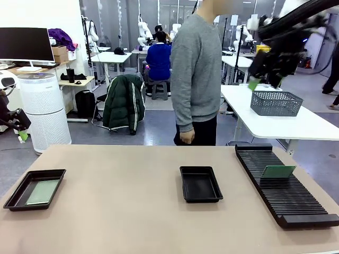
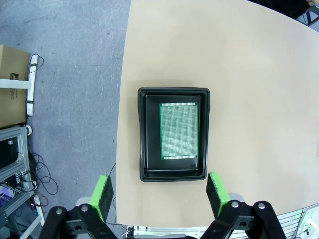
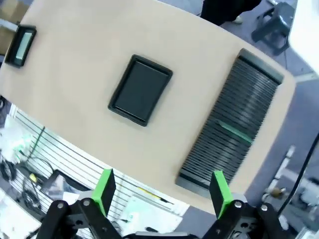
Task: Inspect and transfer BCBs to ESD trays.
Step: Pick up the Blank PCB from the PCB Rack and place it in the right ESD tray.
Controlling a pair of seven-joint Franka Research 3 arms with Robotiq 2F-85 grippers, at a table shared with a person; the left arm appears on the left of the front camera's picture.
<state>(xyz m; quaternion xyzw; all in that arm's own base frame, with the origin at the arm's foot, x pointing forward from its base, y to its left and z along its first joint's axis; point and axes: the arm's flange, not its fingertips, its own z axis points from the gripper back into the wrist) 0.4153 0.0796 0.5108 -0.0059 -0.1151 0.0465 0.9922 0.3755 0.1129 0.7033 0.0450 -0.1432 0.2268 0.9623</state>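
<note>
The only print in view is a black marking on a brown cardboard box [image 2: 10, 84] on the floor, too small to read.

The left gripper [image 2: 159, 194] hangs high over the table's end. Its black jaws are spread wide, and its ribbed green pads [image 2: 103, 194] hold nothing. Below it, a shallow glossy black ESD tray [image 2: 141, 134] with rounded corners and a flared rim sits on the matte tan tabletop [image 1: 122, 201]. A BCB [image 2: 179, 130] lies flat on the tray's floor, nearer one long wall. It is a thin rectangle whose pale face is covered in a fine grid of holes, with a darker green border.

The right gripper [image 3: 162, 190] is also raised well above the table, with its jaws wide apart and empty. Beneath it, a second ESD tray [image 1: 200, 183] of the same shape sits near the table's middle, its dull black floor bare. To the right lies a long black ribbed rack [image 1: 288, 198] with closely spaced slots. One more BCB [image 1: 278, 171] stands on edge in a slot, leaning slightly.

A person [image 1: 196, 69] in a grey knit sweater stands at the far side, one hand [image 1: 186, 137] hanging at the table's edge. A grey mesh basket [image 1: 276, 103] rests on a white table behind.
</note>
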